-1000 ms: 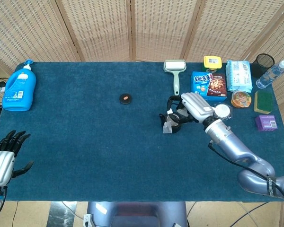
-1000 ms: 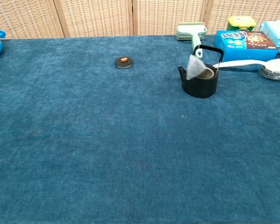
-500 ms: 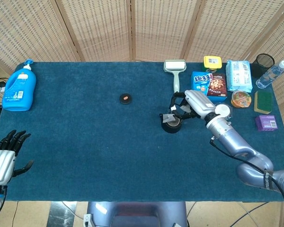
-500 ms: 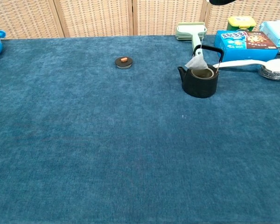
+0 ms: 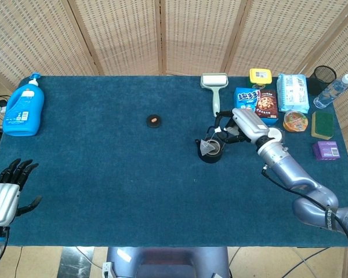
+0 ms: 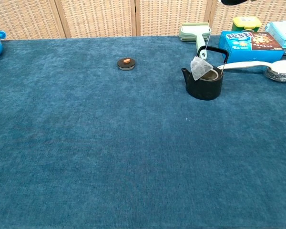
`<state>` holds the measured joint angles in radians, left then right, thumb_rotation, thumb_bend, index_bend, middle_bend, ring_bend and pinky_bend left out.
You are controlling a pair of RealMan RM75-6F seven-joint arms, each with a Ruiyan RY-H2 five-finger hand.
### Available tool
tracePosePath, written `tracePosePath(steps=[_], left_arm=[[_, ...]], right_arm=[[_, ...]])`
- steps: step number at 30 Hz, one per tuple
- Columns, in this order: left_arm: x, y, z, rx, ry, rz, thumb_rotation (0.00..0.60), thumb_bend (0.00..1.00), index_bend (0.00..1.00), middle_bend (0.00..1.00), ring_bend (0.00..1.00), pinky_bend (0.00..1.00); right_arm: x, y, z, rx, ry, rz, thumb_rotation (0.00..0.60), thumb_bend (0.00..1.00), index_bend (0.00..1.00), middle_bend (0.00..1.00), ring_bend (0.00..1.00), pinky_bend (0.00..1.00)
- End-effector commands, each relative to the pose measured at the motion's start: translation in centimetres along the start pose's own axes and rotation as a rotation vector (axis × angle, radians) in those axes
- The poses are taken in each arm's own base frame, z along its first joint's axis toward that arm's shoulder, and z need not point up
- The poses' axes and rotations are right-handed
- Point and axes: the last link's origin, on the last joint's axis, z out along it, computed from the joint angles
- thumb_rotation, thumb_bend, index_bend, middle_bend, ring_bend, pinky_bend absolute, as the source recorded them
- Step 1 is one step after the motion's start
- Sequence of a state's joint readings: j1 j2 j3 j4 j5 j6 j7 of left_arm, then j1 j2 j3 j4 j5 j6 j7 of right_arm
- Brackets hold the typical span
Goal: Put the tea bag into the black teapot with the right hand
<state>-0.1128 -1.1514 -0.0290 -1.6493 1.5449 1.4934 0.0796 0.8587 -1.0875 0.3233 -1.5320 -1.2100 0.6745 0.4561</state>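
Dangling tea bag (image 6: 198, 68) by its string from my right hand (image 5: 239, 128), pinched; it hangs at black teapot (image 6: 204, 82) mouth, not yet inside. Lowering and release remain.

Matt black teapot (image 6: 204, 85), translucent mesh tea bag (image 6: 199, 68), napped blue cloth (image 6: 109, 143)

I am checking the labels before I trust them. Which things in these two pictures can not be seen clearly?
- Right hand: the chest view's top edge cuts it off; in the head view its dark fingers are visible.
- Tea bag: it hangs at the black teapot opening; depth inside unclear.
- Left hand: only in the head view's corner.
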Motion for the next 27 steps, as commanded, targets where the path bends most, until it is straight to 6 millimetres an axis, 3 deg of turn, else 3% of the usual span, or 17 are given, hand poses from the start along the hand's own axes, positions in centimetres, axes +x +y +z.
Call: tracePosePath(steps=[1, 16, 27], left_arm=[[0.0, 0.1, 0.0, -0.001, -0.001, 0.001, 0.6, 0.29, 0.14, 0.12, 0.03, 0.14], [0.1, 0.6, 0.5, -0.011, 0.001, 0.012, 0.6, 0.29, 0.14, 0.12, 0.03, 0.14], [0.2, 0.6, 0.4, -0.006, 0.004, 0.016, 0.6, 0.29, 0.14, 0.12, 0.03, 0.14]], right_arm=[[0.2, 0.2, 0.1, -0.007, 0.003, 0.004, 0.6, 0.52, 0.54, 1.0, 1.0, 1.0], [1.7, 1.5, -0.2, -0.036, 0.028, 0.004, 0.6, 0.52, 0.54, 1.0, 1.0, 1.0], [0.9, 2.2, -0.5, -0.039, 0.018, 0.014, 0.6, 0.52, 0.54, 1.0, 1.0, 1.0]])
